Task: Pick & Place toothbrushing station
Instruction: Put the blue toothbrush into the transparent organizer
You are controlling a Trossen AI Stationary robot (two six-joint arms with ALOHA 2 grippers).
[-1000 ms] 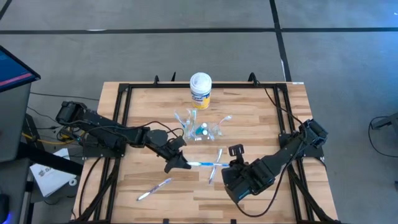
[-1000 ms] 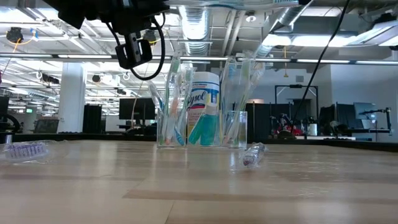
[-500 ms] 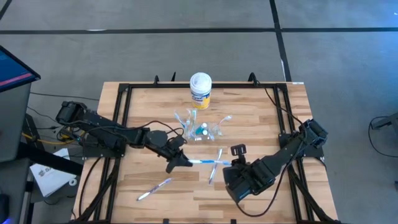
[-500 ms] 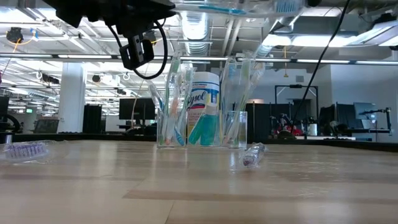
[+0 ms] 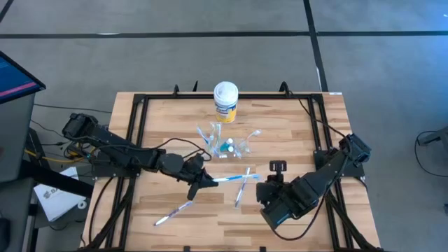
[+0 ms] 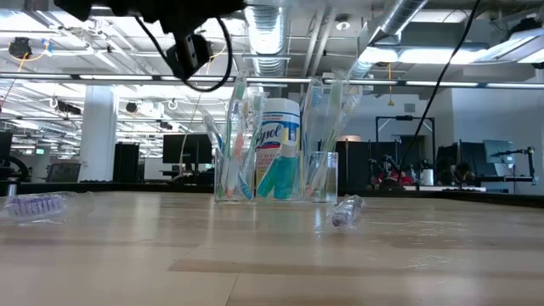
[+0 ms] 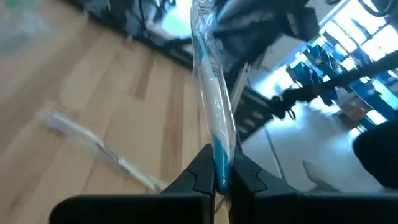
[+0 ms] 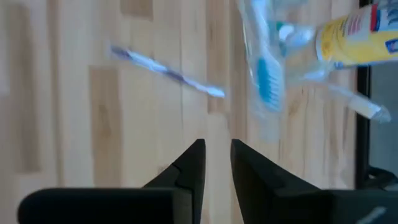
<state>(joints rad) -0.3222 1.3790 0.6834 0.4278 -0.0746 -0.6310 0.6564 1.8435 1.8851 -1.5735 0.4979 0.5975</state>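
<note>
Left gripper [image 5: 201, 183] sits over the middle of the table [image 5: 294, 126], clenched on one end of a blue toothbrush [image 5: 233, 178] in clear wrapping; the left wrist view shows the handle pinched between both fingers. Right gripper [image 5: 274, 183] hovers just beside the brush's other end, fingers slightly parted with nothing between them. Two clear cups [image 5: 222, 143] holding toothbrushes and a teal tube stand near the table centre, in front of the yellow canister [image 5: 225, 102]. One wrapped toothbrush [image 5: 241, 190] lies under the held brush; another [image 5: 173, 213] lies nearer the front edge.
</note>
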